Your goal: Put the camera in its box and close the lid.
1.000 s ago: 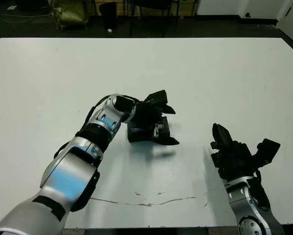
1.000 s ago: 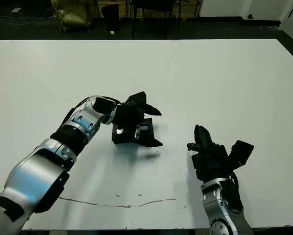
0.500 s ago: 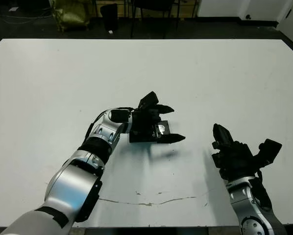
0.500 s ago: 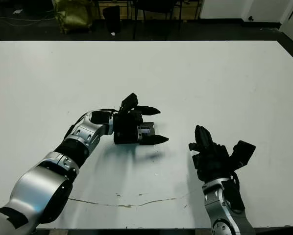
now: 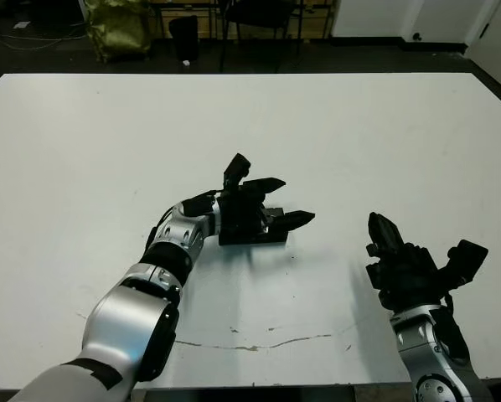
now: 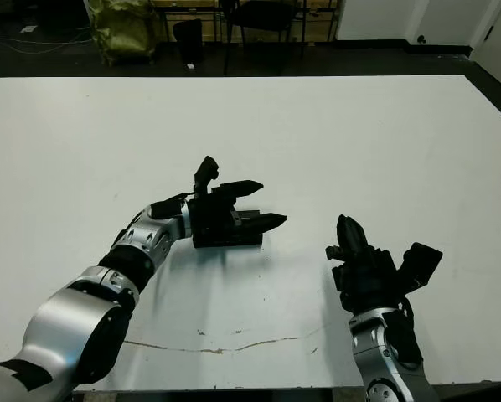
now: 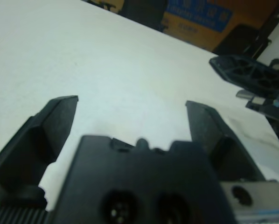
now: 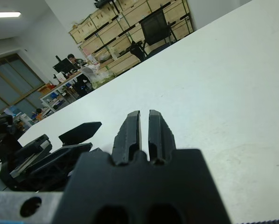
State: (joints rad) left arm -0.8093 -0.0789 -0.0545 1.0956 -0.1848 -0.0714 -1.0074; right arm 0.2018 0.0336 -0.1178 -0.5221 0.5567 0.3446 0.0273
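1. Firstly, tabletop (image 5: pixel 384 134): white, bare but for a black box mid-table, with a thin dark crack-like line (image 5: pixel 259 343) near the near edge.
2. Room: dark floor, a chair (image 5: pixel 255 12) and a yellow-green bag (image 5: pixel 116 25) beyond the far edge; a person (image 8: pixel 74 59) sits at a desk.
3. Left gripper (image 5: pixel 294 199): mid-table, fingers spread wide, holding nothing.
4. Right gripper (image 8: pixel 144 114): near right, fingers pressed together, holding nothing.
5. Box: black, at the left gripper; camera, lid: cannot be made out in any view.
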